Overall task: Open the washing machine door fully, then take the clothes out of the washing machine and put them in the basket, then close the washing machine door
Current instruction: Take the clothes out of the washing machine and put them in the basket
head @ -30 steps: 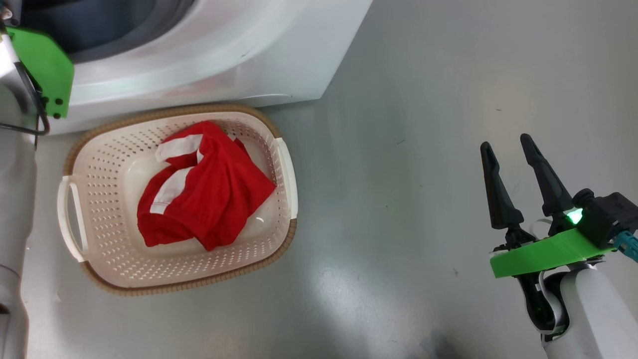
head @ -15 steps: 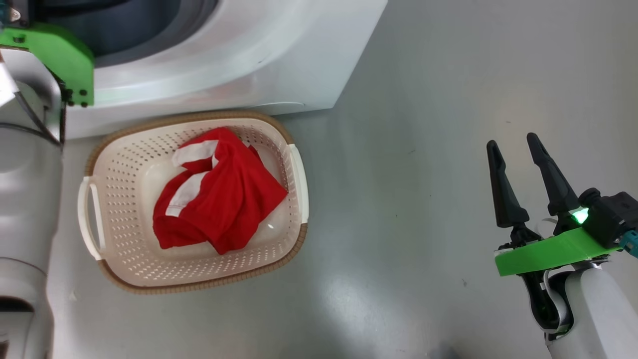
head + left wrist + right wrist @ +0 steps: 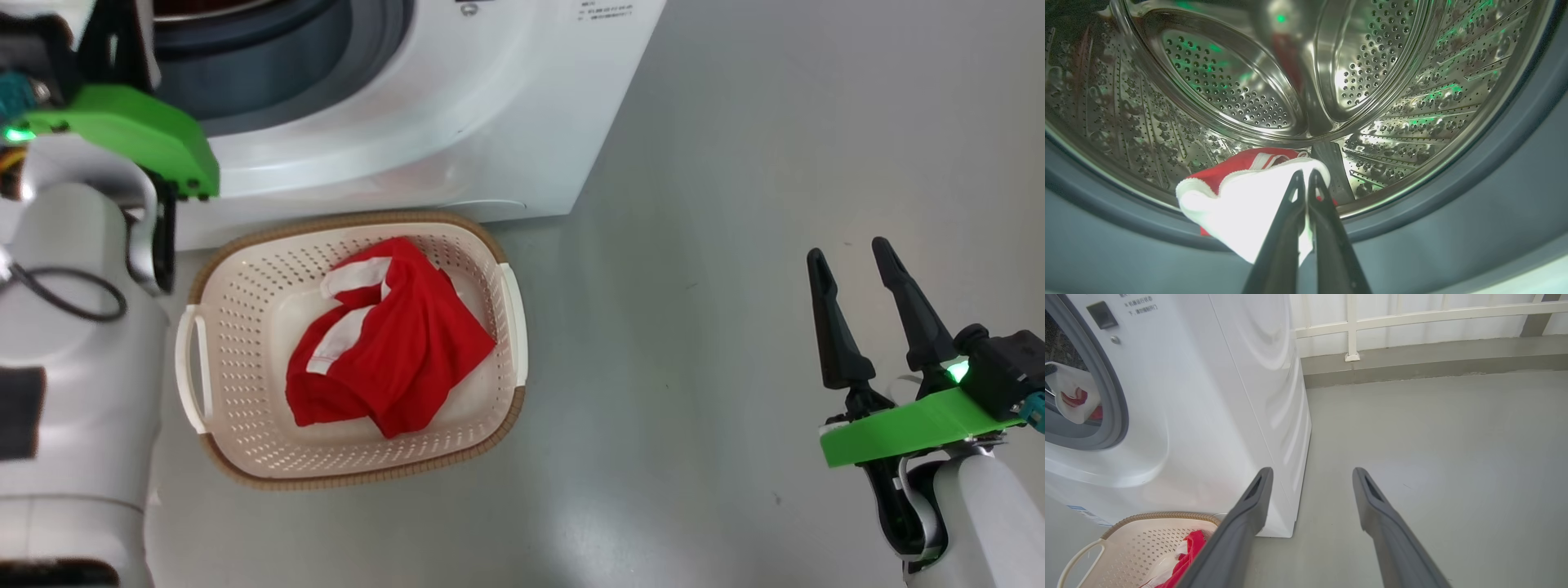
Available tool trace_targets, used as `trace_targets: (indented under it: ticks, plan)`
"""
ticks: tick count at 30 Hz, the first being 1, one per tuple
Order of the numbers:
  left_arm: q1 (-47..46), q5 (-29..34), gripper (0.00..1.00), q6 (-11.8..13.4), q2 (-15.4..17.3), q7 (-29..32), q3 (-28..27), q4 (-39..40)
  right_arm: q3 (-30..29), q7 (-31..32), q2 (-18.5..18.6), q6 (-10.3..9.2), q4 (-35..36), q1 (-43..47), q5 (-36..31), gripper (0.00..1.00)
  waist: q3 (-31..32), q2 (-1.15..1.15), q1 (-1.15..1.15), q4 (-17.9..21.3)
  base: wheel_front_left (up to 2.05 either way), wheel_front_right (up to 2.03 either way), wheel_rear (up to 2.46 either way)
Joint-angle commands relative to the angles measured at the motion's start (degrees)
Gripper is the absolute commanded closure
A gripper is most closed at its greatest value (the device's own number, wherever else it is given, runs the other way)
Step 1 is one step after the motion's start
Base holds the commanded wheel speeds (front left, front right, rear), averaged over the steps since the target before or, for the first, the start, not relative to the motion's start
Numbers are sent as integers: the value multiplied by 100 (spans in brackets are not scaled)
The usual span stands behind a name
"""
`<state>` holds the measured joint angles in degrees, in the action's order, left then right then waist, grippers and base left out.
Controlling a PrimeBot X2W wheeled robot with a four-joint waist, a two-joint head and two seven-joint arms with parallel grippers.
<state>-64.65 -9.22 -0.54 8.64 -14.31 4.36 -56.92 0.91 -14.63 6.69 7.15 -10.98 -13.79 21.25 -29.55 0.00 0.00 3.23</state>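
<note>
Washing machine (image 3: 457, 106): a big white box on the grey floor (image 3: 735, 163). Its round mouth is open to the robot, and a grey gasket (image 3: 1453, 228) rings the perforated steel drum (image 3: 1216, 81).
Left arm: it reaches up into the machine's mouth, with its green wrist plate (image 3: 139, 135) just in front of the opening.
Left jaws: pressed together. The two dark fingers (image 3: 1286, 237) lie tight side by side and pinch the white-and-red garment near its upper edge.
White-and-red garment (image 3: 1241, 212): it sits at the lower lip of the drum and drapes over the gasket, bright white in front with red fabric behind. In the right wrist view it shows as a white pouch with a red patch (image 3: 1073, 400) hanging in the opening.
Basket (image 3: 245, 327): cream, perforated and brown-rimmed. It stands on the floor just beside the foot of the machine, below the mouth.
Red garment (image 3: 392, 351): crumpled in the middle of the basket, red with white stripes.
Right arm: held low at the robot's right, well apart from the basket and the machine.
Right jaws: spread wide. The fingers (image 3: 829, 327) point up the head view, with bare floor showing between them.
Background: a white railing (image 3: 1412, 318) runs along a low kerb beyond the machine.
</note>
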Motion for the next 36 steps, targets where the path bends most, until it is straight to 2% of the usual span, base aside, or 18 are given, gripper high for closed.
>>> trace_targets:
  ticks: [1,24,30,36]
  plan:
    - [275,-73,100,-26,189,-67,-179,431,91,-37,65,34,116,161,10,0,123,0,0,-78,0,0,0]
    - [2598,-135,100,-458,-489,-68,-1110,3758,-164,-37,161,34,147,631,-24,0,746,0,0,-363,0,0,0]
    - [3055,-110,100,-492,-555,-69,-1157,4739,-213,-37,176,34,160,665,-32,0,803,0,0,-394,0,0,0]
    - [3461,-135,100,-422,-573,-69,-1084,5692,-238,-37,170,34,157,701,-42,0,851,0,0,-401,0,0,0]
